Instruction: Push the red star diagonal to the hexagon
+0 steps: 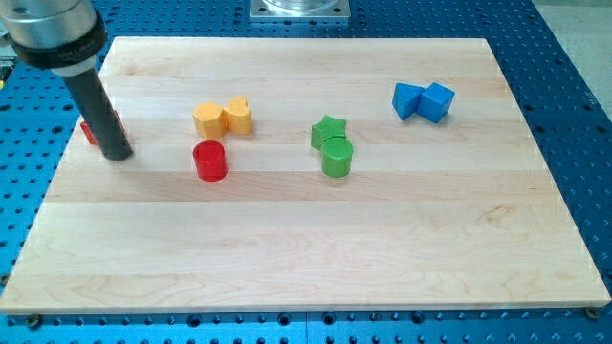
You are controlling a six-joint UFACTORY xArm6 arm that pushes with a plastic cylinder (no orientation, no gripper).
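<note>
Red star [93, 129] mostly hidden behind my tip [118, 155]; rod bears no fingers.

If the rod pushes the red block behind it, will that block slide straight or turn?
The red block is mostly hidden behind my tip, so its shape is unclear. It looks low and flat, so it would probably slide, not tip. An off-centre push would likely turn it on the smooth wooden board.

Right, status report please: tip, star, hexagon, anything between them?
My tip against red star, mostly hidden behind rod. Orange hexagon to the view's right. Red cylinder near path.
</note>
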